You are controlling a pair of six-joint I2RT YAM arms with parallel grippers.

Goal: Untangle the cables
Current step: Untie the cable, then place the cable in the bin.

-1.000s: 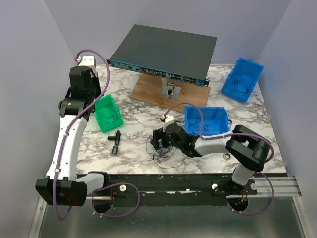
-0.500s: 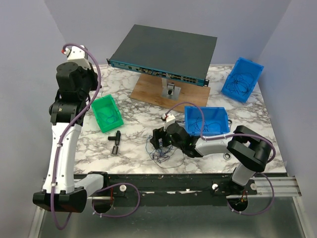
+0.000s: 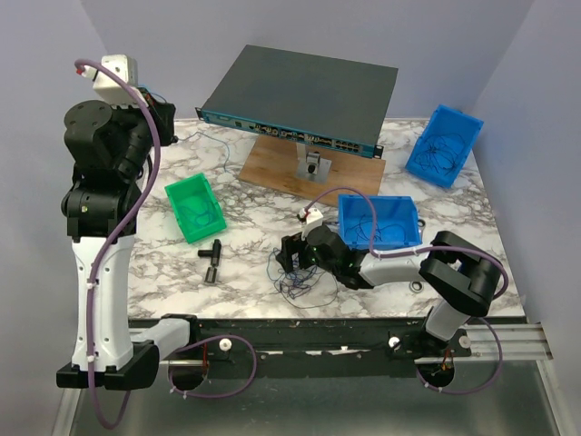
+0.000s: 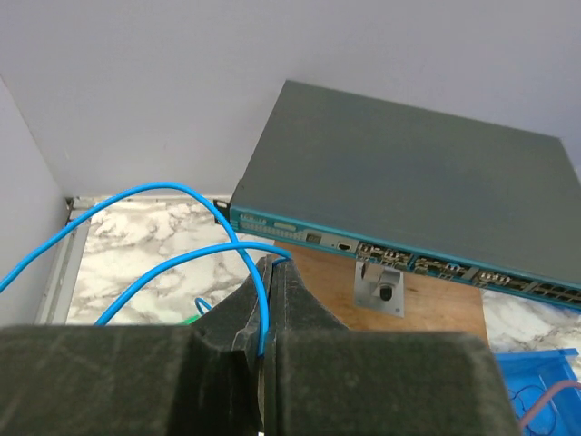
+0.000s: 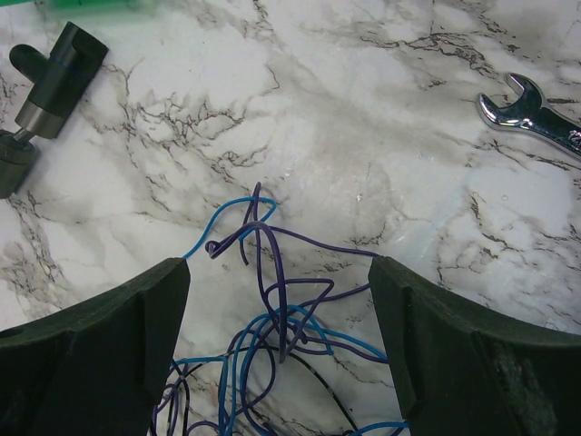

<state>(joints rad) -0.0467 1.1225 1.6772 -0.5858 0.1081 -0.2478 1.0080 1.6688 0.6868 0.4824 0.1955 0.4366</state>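
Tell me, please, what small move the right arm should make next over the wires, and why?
Probably close the right hand on the tangle beneath it. Its fingers stand open on either side of the blue and purple loops lying on the marble table, so nothing is gripped there yet. The left hand is shut on a blue wire, held high.

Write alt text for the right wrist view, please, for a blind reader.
The open right pincer straddles a tangle of thin blue and purple wires on the marble table. A wrench lies upper right, a black tool upper left.
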